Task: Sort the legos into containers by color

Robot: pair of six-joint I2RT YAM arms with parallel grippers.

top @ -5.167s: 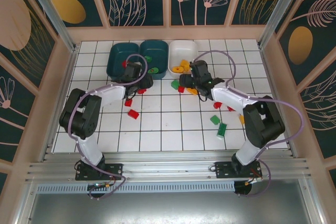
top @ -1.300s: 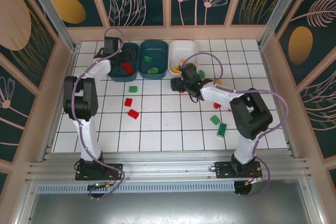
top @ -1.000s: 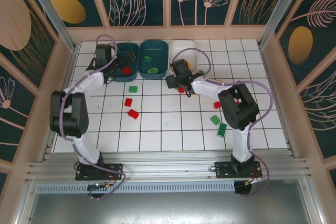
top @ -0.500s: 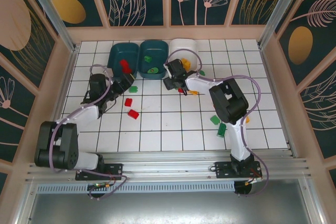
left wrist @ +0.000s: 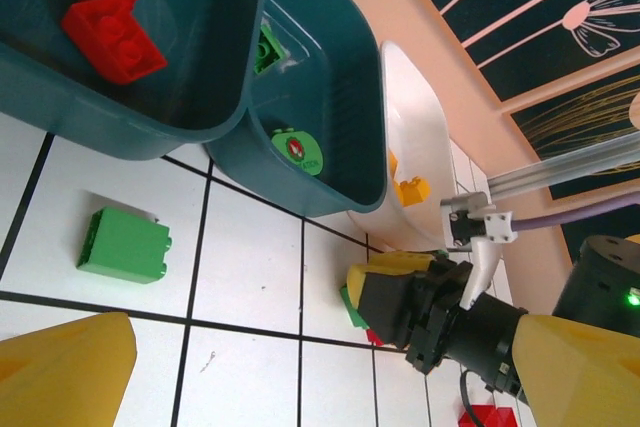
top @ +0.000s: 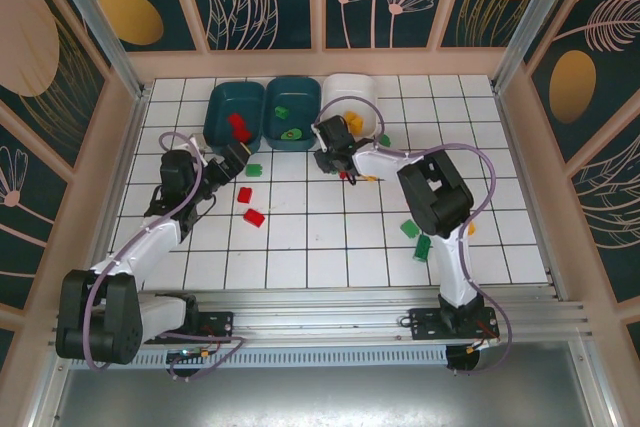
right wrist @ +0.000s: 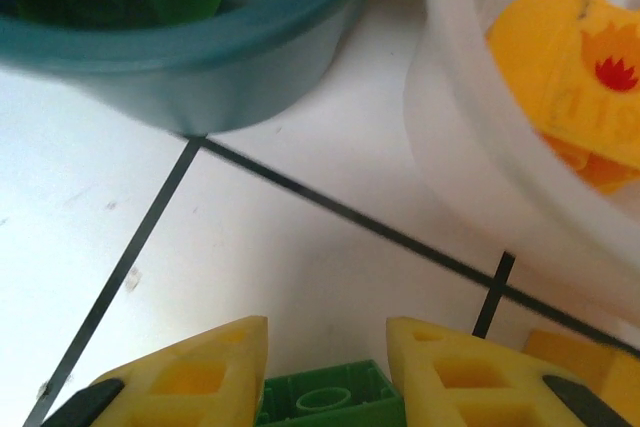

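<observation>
**Top view with both wrist views.** We take the white tub (top: 366, 95) as our landmark; it holds orange-yellow legos (top: 352, 123). Touching its side stands the middle teal tub (top: 300, 95), which contains green legos (top: 283, 110). The far teal tub (top: 225, 107), one place farther from the white tub, holds red legos (top: 238, 127).

The right tool (top: 325, 159) sits low on the worktop (top: 330, 237), just in front of the white tub where it meets the middle teal tub. In its wrist view we see the yellow fingers (right wrist: 200, 372) pressed against both sides of a green lego (right wrist: 322, 402), pinching it.

The left tool (top: 237, 155) hangs well apart from the white tub, in front of the far teal tub. Its fingers (left wrist: 70, 367) are spread wide with nothing between them. A loose green lego (top: 254, 169) lies just beside it, and two loose red legos (top: 254, 216) lie farther still from the white tub.
</observation>
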